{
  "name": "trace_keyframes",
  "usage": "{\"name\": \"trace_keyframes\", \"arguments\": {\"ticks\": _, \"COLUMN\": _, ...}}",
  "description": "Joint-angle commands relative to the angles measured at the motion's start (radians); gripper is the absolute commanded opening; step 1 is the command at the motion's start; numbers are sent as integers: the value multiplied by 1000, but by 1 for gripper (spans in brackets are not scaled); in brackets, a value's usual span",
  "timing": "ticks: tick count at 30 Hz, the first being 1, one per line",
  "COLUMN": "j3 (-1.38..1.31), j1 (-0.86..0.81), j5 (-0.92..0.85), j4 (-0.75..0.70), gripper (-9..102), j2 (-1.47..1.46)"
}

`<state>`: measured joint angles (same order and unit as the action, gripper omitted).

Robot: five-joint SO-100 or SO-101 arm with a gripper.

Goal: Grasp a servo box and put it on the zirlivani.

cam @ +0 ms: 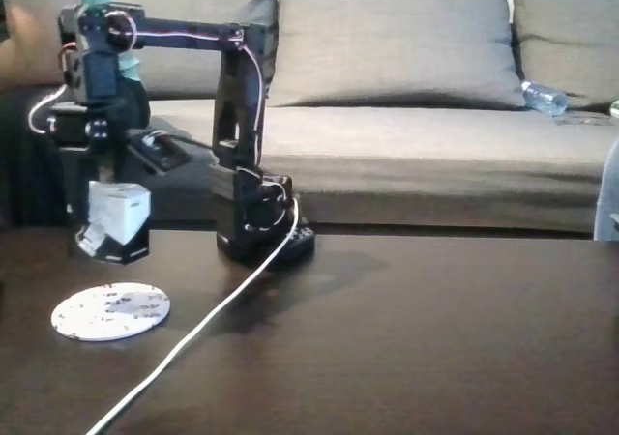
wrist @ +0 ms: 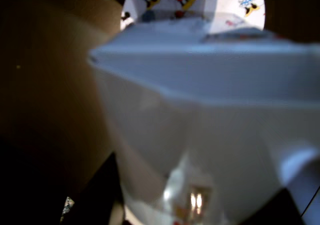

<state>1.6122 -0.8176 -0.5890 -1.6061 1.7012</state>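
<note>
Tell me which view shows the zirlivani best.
The fixed view: the whole zirlivani lies flat on the table, below the servo box. In the wrist view, the servo box hides all but its top edge.

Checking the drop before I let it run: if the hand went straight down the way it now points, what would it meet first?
The hand points down, shut on the small white-and-black cardboard servo box. Below is the dark wooden table, with the flat round white speckled disc lying on it; whether the hand would meet the disc or the bare table first can't be told, as depth is unclear.
</note>
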Motion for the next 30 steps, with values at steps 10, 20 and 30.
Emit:
{"name": "trace_keyframes", "arguments": {"ticks": 10, "j3": -189, "j1": 14, "j5": 52, "j4": 9, "gripper": 14, "j2": -272}}
{"name": "trace_keyframes", "arguments": {"ticks": 20, "j3": -204, "j1": 6, "j5": 44, "j4": 9, "gripper": 15, "j2": -291}}
{"name": "trace_keyframes", "arguments": {"ticks": 30, "j3": -195, "j1": 6, "j5": 25, "j4": 9, "gripper": 27, "j2": -287}}
